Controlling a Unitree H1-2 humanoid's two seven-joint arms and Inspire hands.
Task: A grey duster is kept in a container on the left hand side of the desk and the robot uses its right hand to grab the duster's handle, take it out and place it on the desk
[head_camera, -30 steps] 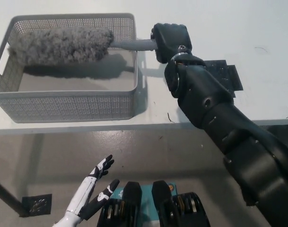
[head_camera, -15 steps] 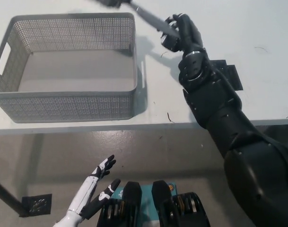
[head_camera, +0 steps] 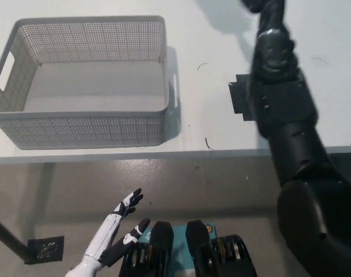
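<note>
White desk (head_camera: 215, 121): grey mesh basket (head_camera: 83, 130) stands at left, near the front edge. Flat black square (head_camera: 240, 99) lies right of it, partly hidden. Few dark specks (head_camera: 207, 142) scattered.

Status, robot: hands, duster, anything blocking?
Left hand open, low, idle. Right arm runs off top; hand partly seen. Duster unseen; basket empty. No obstacle seen.

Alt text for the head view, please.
An empty grey mesh basket sits at the left of a white desk; the robot's black right arm stretches past the picture's top edge, hand only partly in view and duster out of sight. The white left hand rests open at lower left.
</note>
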